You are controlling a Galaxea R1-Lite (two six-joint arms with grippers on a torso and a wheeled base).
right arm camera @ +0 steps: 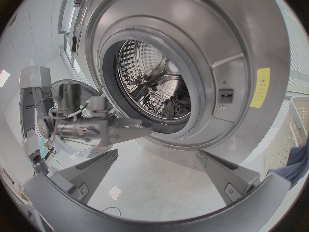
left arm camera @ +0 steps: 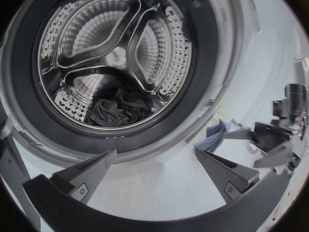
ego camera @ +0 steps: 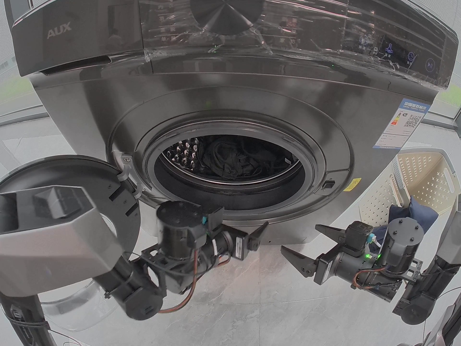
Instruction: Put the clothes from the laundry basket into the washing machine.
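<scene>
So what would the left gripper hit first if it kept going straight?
Probably the lower edge of the washing machine's dark door seal. The open left gripper points there, though depth is unclear.

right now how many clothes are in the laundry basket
1: a blue garment draped in the laundry basket, right of the washing machine; more may lie hidden beneath.
</scene>
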